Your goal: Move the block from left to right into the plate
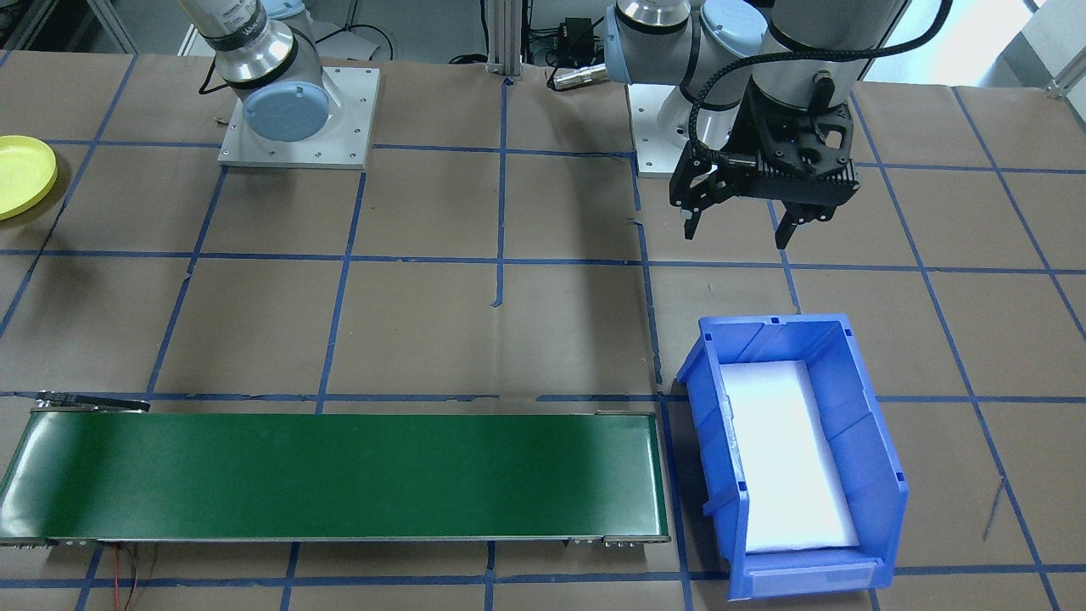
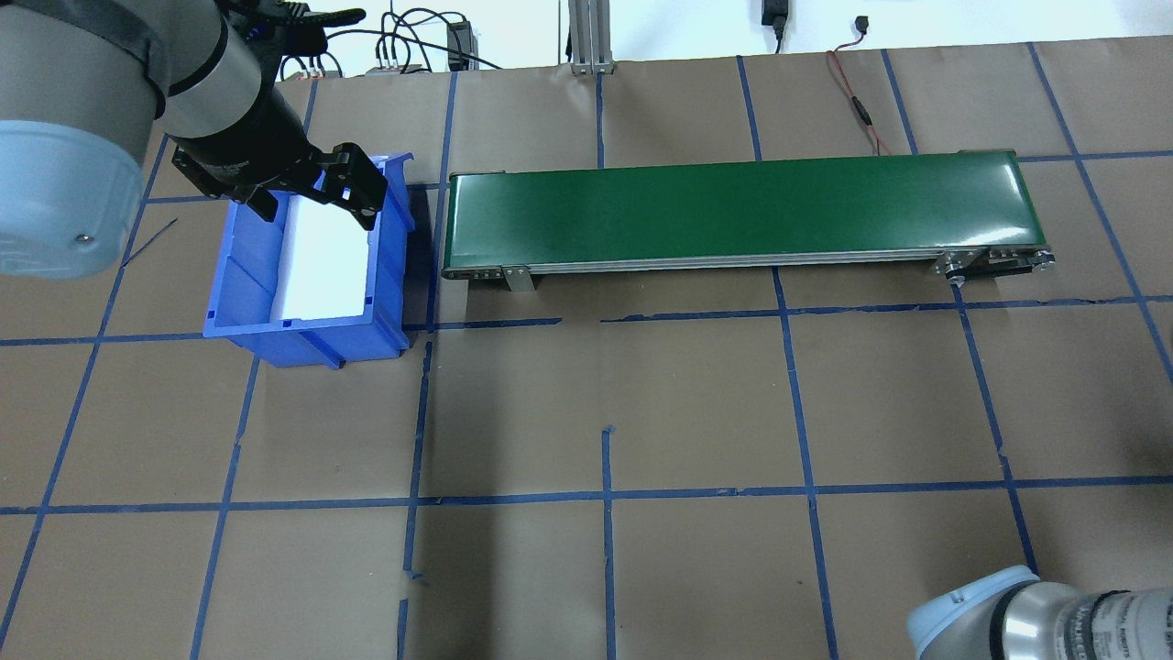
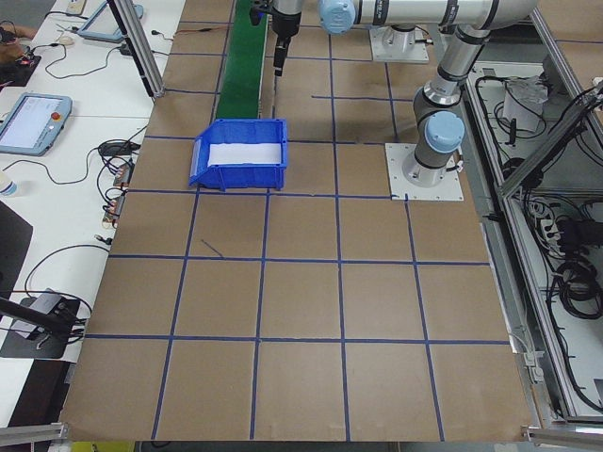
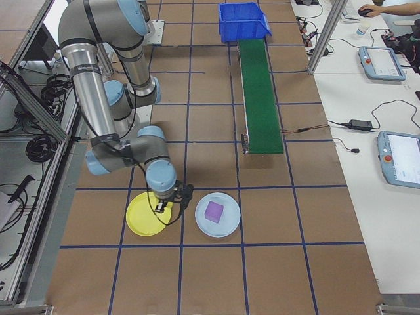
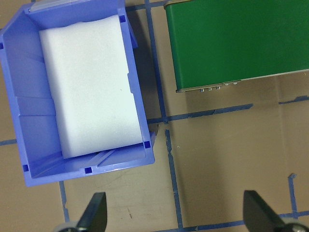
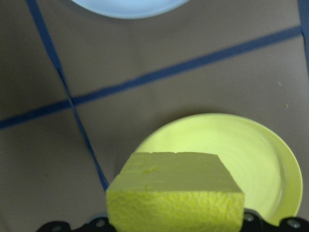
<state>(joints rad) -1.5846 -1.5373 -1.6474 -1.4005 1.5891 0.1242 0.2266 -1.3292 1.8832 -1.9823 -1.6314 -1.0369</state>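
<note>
The right gripper holds a yellow foam block between its fingers, closed on it. In the right wrist view the block hangs just above the yellow plate, over the plate's near edge; I cannot tell if it touches the plate. From the table's right end, the right gripper points down over the side of the yellow plate that faces the pale blue plate.

Just beside the yellow plate lies the pale blue plate, with a small purple block resting in its middle. Further from the yellow plate, along the table, the green conveyor belt runs away toward the blue bin at its far end.

The left gripper is far from the yellow plate, at the other side of the table. Its fingers are spread apart and nothing is between them. It hangs above the table near the blue bin, which has a white foam sheet lying inside it.
</note>
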